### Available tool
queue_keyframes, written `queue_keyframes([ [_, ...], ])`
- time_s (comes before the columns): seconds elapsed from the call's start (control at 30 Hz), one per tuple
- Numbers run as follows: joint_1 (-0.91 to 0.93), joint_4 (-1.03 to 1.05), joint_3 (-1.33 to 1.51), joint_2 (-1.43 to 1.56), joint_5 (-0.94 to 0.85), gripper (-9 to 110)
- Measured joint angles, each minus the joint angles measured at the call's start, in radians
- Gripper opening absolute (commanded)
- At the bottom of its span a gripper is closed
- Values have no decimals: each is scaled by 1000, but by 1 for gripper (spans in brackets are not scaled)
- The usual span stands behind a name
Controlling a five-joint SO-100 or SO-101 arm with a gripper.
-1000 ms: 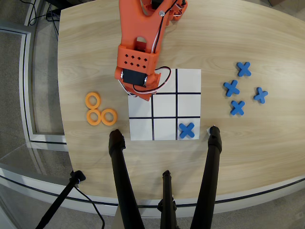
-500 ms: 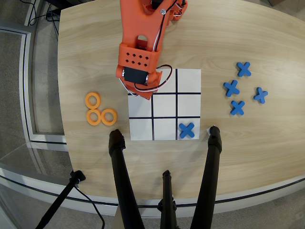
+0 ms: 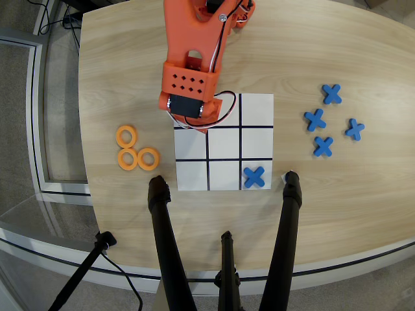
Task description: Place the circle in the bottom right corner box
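From above, the orange plastic robot arm [image 3: 194, 58] reaches down from the top edge over the pale wooden table [image 3: 311, 52], its wrist block with a black servo and looping red, white and black wires hanging over the upper left cell of the white paper grid with black lines [image 3: 224, 142]. That block hides the gripper beneath it, so I cannot tell whether the nearly closed pincer is holding anything. Three small flat orange rings [image 3: 134, 150] lie clustered on the bare wood just left of the grid, one above [image 3: 127, 135] and two side by side below it [image 3: 128, 159] [image 3: 148, 158], the lower pair touching; a fourth ring cannot be made out anywhere. In this view the grid's lower right cell carries a blue X-shaped piece [image 3: 255, 176], while the lower left corner cell [image 3: 192, 175] is plain white. Four more blue crosses [image 3: 327, 120] sit scattered on the wood well to the right of the paper. Three black tripod legs [image 3: 225, 259] rise from the near edge of the table.
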Motion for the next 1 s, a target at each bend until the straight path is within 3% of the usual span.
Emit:
queue_keyframes([
  [1.0,-11,9,-35,-2,31,5],
])
